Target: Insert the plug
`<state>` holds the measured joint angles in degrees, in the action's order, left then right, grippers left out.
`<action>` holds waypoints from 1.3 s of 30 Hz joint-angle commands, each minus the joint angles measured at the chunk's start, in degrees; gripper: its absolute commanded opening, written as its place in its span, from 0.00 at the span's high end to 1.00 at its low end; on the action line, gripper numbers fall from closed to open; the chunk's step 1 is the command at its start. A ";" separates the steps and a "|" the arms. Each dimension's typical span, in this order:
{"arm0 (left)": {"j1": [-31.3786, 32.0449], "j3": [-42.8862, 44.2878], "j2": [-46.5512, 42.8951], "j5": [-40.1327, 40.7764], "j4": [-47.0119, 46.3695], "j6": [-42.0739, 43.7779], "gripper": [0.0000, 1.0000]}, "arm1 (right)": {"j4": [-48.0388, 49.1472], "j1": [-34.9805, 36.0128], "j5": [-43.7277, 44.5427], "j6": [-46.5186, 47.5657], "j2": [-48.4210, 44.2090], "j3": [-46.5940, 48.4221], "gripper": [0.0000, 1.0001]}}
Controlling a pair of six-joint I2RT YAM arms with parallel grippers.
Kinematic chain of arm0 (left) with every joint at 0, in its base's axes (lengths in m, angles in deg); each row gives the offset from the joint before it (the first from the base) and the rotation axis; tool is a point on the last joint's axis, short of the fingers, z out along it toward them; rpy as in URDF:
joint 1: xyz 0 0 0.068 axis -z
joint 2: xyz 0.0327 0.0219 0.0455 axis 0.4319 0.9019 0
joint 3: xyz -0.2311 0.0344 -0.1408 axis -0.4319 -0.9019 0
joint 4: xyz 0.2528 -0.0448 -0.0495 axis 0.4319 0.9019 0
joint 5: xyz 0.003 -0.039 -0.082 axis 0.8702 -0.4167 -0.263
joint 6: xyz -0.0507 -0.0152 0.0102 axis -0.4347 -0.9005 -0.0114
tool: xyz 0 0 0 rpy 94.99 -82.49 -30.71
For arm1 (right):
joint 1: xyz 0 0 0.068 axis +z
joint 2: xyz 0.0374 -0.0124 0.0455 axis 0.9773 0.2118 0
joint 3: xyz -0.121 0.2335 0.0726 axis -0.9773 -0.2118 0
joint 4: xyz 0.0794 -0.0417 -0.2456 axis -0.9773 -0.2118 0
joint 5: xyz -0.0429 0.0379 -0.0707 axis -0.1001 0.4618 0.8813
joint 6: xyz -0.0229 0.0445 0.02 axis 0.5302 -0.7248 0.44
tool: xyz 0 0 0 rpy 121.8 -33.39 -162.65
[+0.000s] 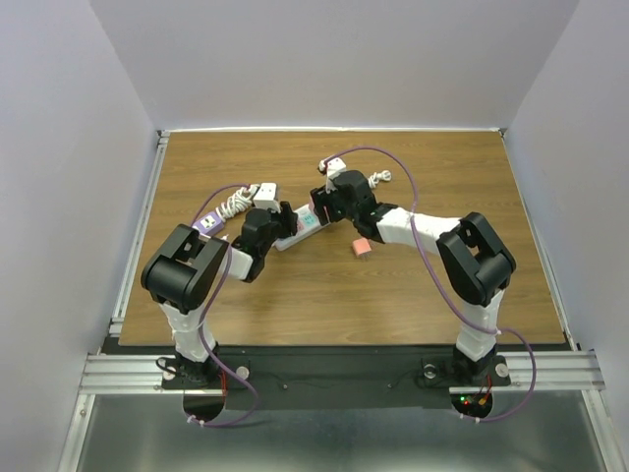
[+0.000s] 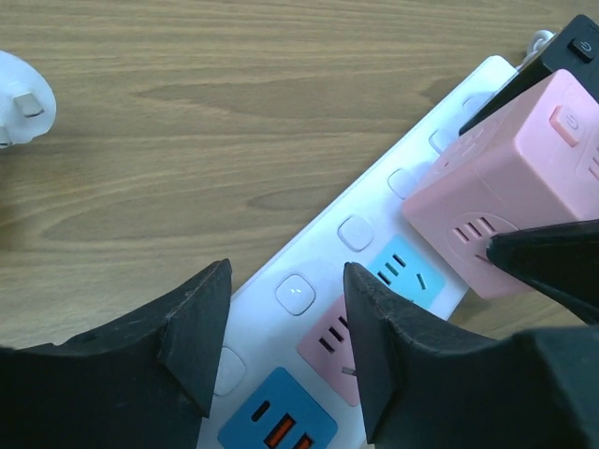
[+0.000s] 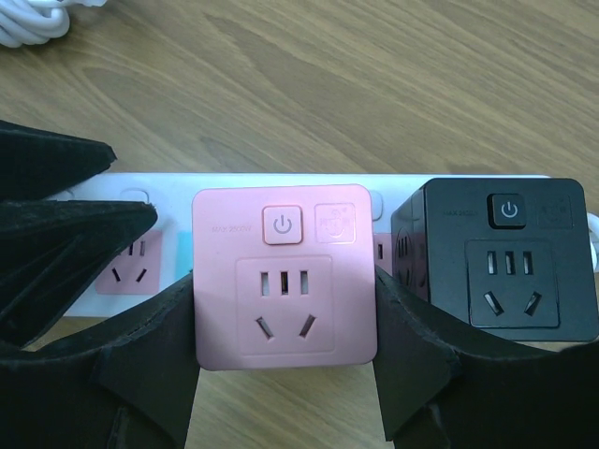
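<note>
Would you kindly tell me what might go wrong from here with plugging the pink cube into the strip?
1. The left pincer stands open over the power strip, so the strip may slide or tip under a push.
2. One finger of the right pincer, shut on the pink cube adapter, sits in the narrow gap beside the black cube adapter and might nudge it.
3. The pink cube's prongs are hidden, so misalignment may go unnoticed.

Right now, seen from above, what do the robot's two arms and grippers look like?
The left arm and right arm are alike: chunky black rounded joint housings joined by white segments, with a purple cable looping along each from the base. The left gripper and right gripper end in matte black, wedge-shaped fingers.
</note>
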<state>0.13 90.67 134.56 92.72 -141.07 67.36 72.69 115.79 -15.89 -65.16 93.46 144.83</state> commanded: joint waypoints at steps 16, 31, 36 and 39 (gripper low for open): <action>0.13 3.57 2.79 -3.14 6.59 1.43 0.56 | -9.24 -5.85 -7.43 4.53 10.28 8.78 0.99; -0.05 4.80 3.23 -6.30 8.35 2.30 0.57 | -7.41 -6.12 -7.08 3.30 9.14 0.17 0.99; -0.40 4.89 3.15 -7.53 8.52 2.22 0.57 | -4.42 -6.20 -6.38 1.98 5.98 -5.10 0.99; -0.40 4.89 3.15 -7.79 8.52 2.31 0.58 | -4.15 -6.20 -6.20 1.98 5.71 -6.08 0.99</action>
<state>-0.88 94.91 136.33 88.42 -136.41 69.83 80.29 110.68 -25.42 -62.23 97.02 143.54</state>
